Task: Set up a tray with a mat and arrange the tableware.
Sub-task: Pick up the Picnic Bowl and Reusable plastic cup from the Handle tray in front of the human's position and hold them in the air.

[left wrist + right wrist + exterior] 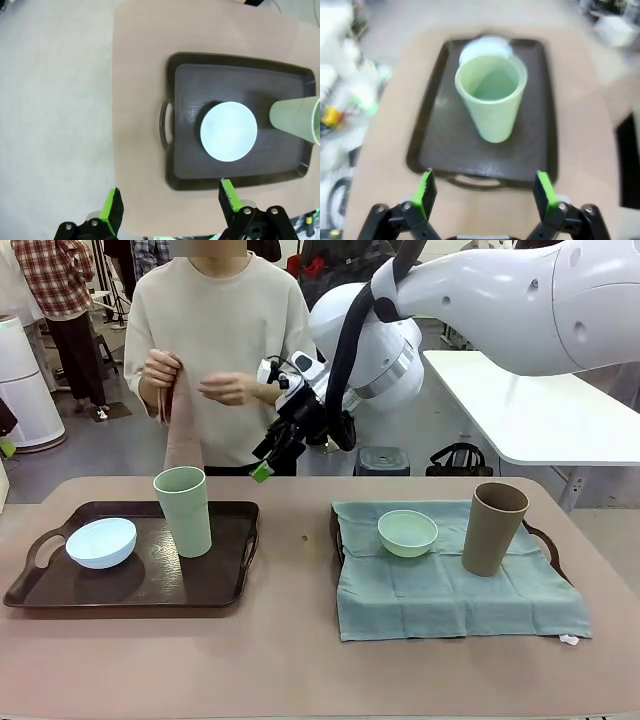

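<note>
Both grippers hang wide open and empty: the left gripper (169, 192) looks down on one dark tray (240, 65) holding one pale blue bowl (229, 131) and one light green cup (295, 119), while the right gripper (485, 180) faces that cup, the bowl beyond it. Off to this gripper's right, one teal mat (450, 595) on a second tray (541, 536) carries one mint green bowl (407, 532) and one brown cup (492, 530).

Blue bowl (100, 541), green cup (183, 510) upright on tray (222, 582)

The tan table (290, 665) bears a dark tray (150, 582) and a second tray (546, 546) under teal cloth (450, 595).
</note>
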Controlling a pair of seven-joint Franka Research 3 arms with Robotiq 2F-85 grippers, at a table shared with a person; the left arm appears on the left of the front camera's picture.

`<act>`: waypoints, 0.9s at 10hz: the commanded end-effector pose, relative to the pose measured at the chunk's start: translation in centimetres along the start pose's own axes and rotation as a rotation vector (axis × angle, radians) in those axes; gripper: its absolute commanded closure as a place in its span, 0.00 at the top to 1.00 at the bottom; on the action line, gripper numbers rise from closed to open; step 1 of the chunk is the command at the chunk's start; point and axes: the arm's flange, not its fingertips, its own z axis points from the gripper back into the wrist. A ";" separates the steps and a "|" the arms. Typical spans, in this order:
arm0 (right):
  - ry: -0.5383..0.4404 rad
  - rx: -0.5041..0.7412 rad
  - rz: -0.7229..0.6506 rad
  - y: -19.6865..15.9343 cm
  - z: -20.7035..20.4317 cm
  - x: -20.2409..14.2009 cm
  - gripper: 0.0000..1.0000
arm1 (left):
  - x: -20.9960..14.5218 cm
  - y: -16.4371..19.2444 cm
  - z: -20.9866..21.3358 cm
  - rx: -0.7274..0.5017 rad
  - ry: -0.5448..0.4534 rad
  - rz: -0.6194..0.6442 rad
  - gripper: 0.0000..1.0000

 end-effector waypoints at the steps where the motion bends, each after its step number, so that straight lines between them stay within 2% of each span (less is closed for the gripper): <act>1: -0.034 0.177 0.240 -0.8 -2.4 -3.5 1.00 | 0.5 -1.1 -1.4 0.033 -0.004 0.000 1.00; 2: -0.081 0.184 0.234 -1.5 -3.7 -4.5 1.00 | 0.4 -1.9 -3.0 0.010 0.038 -0.012 1.00; 4: -0.114 0.186 0.260 -2.7 -5.8 -5.2 1.00 | 0.8 -3.1 -5.8 0.011 0.100 -0.062 1.00; 6: -0.155 0.162 0.263 -3.3 -7.8 -4.1 1.00 | 0.9 -3.7 -7.7 0.030 0.114 -0.095 1.00; 9: -0.185 0.170 0.155 -3.0 -9.4 -2.2 1.00 | 0.4 -4.1 -10.0 0.039 0.121 -0.124 1.00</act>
